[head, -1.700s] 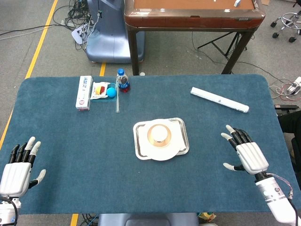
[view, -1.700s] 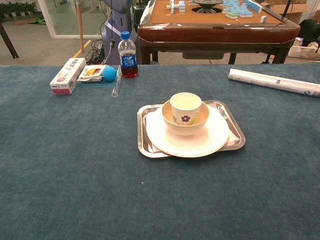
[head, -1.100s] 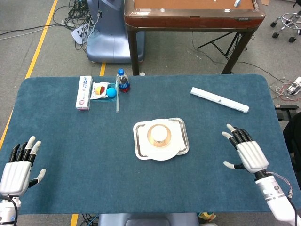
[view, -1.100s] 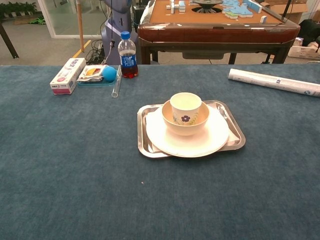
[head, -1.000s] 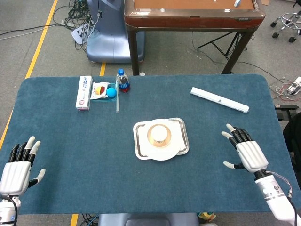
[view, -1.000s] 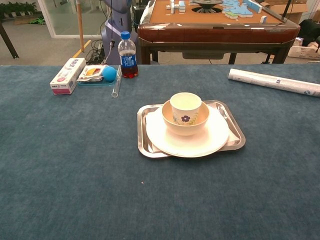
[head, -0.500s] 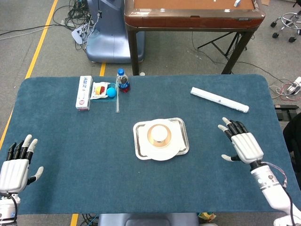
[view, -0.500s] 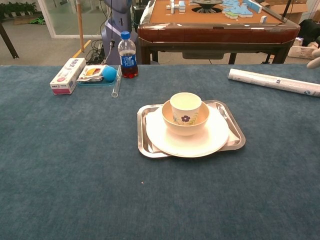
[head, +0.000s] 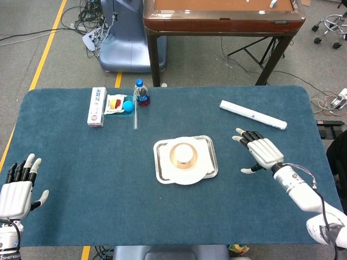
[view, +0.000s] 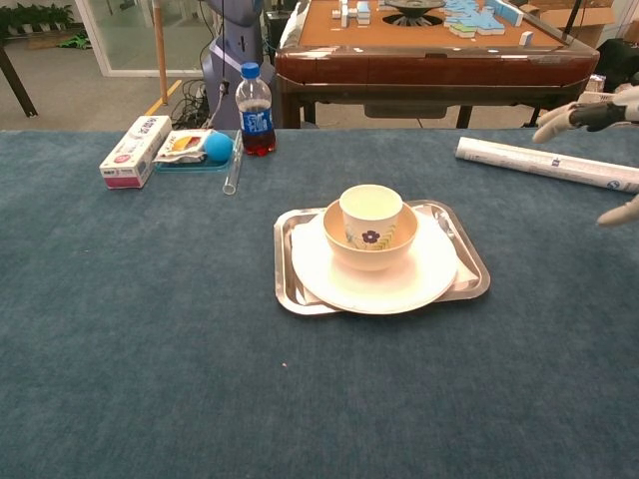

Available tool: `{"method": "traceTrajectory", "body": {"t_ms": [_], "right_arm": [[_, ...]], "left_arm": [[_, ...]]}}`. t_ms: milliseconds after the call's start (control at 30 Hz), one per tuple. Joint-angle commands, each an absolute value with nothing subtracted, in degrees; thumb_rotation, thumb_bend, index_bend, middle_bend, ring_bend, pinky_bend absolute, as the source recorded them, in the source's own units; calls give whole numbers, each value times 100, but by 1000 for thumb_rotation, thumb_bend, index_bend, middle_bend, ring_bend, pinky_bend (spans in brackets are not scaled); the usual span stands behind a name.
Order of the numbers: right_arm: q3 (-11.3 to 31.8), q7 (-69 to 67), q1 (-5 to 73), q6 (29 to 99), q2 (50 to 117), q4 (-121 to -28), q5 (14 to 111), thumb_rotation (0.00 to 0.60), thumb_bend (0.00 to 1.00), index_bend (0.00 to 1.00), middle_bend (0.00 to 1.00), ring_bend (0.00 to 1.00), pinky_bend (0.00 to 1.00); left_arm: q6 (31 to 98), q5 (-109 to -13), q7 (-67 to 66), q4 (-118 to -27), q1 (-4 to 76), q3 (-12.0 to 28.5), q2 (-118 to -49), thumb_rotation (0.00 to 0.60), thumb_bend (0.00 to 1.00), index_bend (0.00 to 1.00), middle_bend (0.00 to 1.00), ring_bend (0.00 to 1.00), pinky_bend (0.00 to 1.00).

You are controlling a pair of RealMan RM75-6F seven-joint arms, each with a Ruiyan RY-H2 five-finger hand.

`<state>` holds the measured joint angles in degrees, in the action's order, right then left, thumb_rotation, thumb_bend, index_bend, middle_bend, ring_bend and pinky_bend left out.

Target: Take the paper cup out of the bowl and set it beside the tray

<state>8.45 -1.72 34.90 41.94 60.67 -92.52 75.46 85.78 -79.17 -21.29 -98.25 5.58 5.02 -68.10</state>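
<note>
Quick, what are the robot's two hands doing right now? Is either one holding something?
Left hand: open, fingers spread, holding nothing, near the table's edge.
Right hand: open, fingers spread, holding nothing, off to the side of the tray.

You're working over a tabletop (head: 81, 162) covered in dark teal felt with rounded corners. Behind it you've got a brown mahjong table (head: 219, 13) on dark legs, tiles on top visible in the chest view. Floor (head: 32, 59) is grey, with a yellow line (head: 46, 51) running diagonally at left. Cables (head: 81, 19) lie tangled next to a grey-blue machine base (head: 122, 46). A wheeled stool base (head: 331, 27) sits far right. In the chest view, glass panels (view: 130, 30) and potted plants (view: 30, 18) at top left. Lighting's even.
</note>
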Motion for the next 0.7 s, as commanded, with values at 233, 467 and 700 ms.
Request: {"method": "traceTrajectory", "body": {"t_ms": [233,467,700], "right_arm": [[1058,-42,4146,3656,6439,-9022,7158,600,0,0,0,0,0],[1098,180,4537,3385,6754,-8915,6890,600,1,0,0,0,0],[1146,421,5026,3132,7217,-8667,6580,600,10,0,0,0,0]], "left_arm": [[8579,-7916,-1990,-9831,555,506,-6744,600,257,0,0,0,0],[8533,-7900,-1877,-9911,567,505,-6681,600,257,0,0,0,0],[8495,-7910,-1714,-9918,572,490,-6602,600,257,0,0,0,0]]}}
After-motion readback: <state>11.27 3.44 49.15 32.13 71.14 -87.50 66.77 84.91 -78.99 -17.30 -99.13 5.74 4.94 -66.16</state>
